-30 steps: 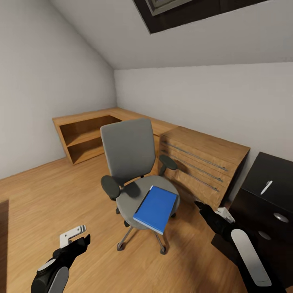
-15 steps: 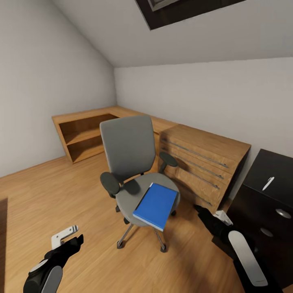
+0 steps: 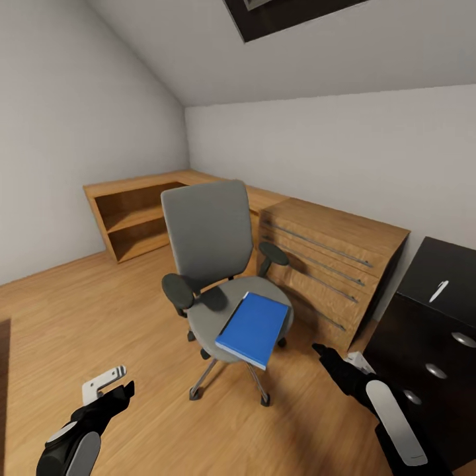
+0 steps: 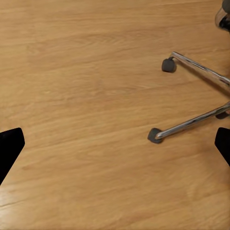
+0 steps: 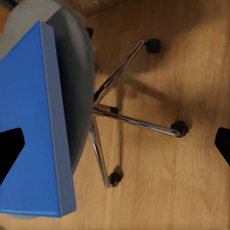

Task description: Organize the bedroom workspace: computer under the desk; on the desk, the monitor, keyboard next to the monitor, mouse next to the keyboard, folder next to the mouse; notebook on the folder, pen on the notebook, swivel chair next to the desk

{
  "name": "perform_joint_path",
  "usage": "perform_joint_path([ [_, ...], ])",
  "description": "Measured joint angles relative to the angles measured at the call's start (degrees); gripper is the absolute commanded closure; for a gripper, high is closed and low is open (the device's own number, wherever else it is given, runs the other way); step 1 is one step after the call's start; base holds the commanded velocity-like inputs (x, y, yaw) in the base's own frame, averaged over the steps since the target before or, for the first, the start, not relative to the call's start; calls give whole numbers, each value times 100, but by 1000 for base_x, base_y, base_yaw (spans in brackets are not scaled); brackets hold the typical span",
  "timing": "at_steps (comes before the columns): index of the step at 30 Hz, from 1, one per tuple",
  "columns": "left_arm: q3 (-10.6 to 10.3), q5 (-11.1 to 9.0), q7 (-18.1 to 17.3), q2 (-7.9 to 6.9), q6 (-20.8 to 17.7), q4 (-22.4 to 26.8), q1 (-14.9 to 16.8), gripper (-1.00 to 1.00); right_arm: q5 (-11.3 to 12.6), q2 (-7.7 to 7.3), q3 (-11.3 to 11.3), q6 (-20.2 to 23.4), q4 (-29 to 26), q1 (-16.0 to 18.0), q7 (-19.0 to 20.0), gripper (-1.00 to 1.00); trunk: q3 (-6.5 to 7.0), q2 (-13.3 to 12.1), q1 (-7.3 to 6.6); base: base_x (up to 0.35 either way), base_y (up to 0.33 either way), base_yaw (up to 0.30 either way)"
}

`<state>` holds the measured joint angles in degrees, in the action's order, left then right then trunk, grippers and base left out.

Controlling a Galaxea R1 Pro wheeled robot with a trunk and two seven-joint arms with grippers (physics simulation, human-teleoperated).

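The grey swivel chair (image 3: 208, 238) stands mid-floor in the head view, its seat facing me. A bright blue folder (image 3: 254, 328) lies flat on the seat, overhanging its front edge. At the right edge is a corner of the black drawer cabinet (image 3: 456, 264), with a white pen (image 3: 437, 290) on its top. My left gripper (image 3: 111, 390) hangs open low at the left, over bare floor. My right gripper (image 3: 325, 356) is open, right of the chair and above seat height. In the right wrist view the folder (image 5: 28, 129) and chrome base (image 5: 129, 120) lie ahead of the open gripper (image 5: 115, 143).
A light wooden dresser (image 3: 330, 261) stands against the back wall between chair and drawer cabinet, and a low wooden shelf unit (image 3: 135, 221) fills the far corner. Wood plank floor (image 3: 79, 317) stretches left of the chair. Chair castors (image 4: 154, 136) lie ahead of the left gripper (image 4: 115, 146).
The whole picture has shifted slightly as the camera moved. My left gripper has drifted a little left and down. The folder and chair have not moved.
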<state>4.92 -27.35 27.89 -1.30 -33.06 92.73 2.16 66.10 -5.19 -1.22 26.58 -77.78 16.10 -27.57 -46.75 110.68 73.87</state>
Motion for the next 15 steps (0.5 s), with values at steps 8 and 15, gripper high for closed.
perform_joint_path([
  [8, -12, 0, 0, 0, -2, 0, 0, -100, -3, 5, 2, -8, 36, 3, 29, -100, -144, 321, 176, 0, 0, 0],
  [15, -14, 0, 5, 0, -2, 0, 0, -100, 3, 2, 15, -10, 42, 4, 100, -100, -269, 602, 330, 0, 0, 0],
])
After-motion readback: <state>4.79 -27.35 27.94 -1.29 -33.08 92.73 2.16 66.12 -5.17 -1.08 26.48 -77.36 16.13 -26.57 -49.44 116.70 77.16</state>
